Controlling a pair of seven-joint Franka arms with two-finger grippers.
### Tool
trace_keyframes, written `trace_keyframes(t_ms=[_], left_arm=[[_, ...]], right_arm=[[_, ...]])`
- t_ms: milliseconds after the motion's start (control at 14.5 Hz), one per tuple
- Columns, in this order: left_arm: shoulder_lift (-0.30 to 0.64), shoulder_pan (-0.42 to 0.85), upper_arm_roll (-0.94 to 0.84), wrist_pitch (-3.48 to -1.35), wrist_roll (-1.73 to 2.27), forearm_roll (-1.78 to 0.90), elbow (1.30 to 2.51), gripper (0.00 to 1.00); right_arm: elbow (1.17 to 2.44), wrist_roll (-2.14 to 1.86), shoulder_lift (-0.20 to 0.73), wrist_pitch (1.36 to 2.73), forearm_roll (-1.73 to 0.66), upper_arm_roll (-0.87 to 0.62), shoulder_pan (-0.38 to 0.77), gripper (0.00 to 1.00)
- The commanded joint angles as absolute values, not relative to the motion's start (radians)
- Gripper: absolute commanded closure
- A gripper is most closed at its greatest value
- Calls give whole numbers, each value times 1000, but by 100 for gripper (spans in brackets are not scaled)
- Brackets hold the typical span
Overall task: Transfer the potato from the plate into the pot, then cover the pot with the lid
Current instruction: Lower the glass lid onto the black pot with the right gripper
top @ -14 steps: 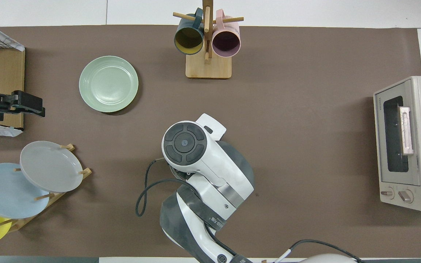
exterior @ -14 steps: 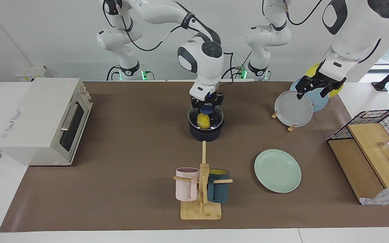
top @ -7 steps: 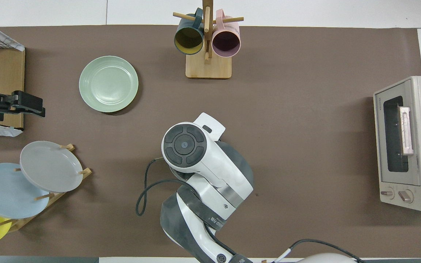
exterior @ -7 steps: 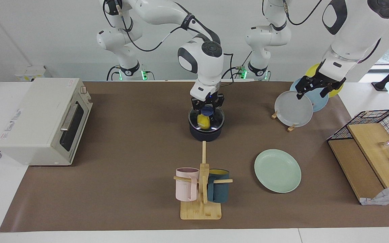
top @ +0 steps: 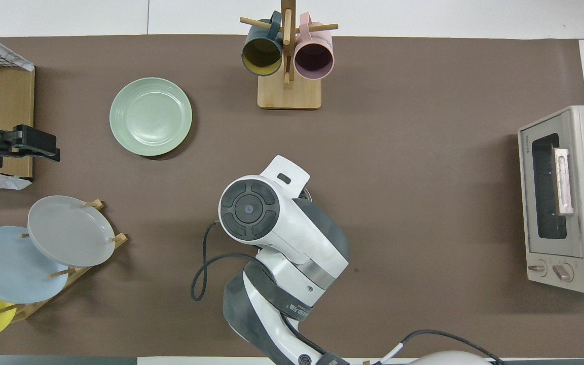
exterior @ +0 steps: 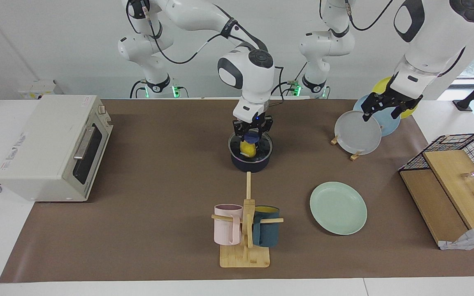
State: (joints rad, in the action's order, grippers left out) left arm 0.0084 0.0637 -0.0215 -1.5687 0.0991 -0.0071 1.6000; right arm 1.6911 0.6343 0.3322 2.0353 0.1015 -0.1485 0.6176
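The pot (exterior: pixel 250 164) stands in the middle of the table. The glass lid (exterior: pixel 261 149) lies over its mouth. The yellow potato (exterior: pixel 248 149) shows inside through the glass. My right gripper (exterior: pixel 252 132) is down on the lid's blue knob (exterior: pixel 252 136) and is shut on it. In the overhead view the right arm (top: pixel 271 223) hides the pot, lid and potato. The mint-green plate (exterior: pixel 338 208) is bare and lies farther from the robots, toward the left arm's end; it also shows in the overhead view (top: pixel 150 116). My left gripper (exterior: pixel 385 112) hangs open near the plate rack and waits.
A rack with upright grey, blue and yellow plates (exterior: pixel 358 132) stands near the left gripper. A wooden mug tree (exterior: pixel 245 230) with two mugs stands farther out than the pot. A toaster oven (exterior: pixel 52 146) is at the right arm's end. A wire basket with boards (exterior: pixel 455 176) is at the left arm's end.
My right gripper has moved a little sideways, and the lid still sits on the pot. The left arm has barely moved.
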Motion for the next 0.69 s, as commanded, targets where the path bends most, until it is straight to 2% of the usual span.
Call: trace_keyframes(t_ms=[0,621], left_arm=[[-8,61,-20,-1582,87,11,1617,0],[-9,58,-20,-1586,95,-23,1617,0]], right_arm=[[1706,653,333,2066,103,-149,603,100],[1710,649,333,2049,-6,-149,581,100]])
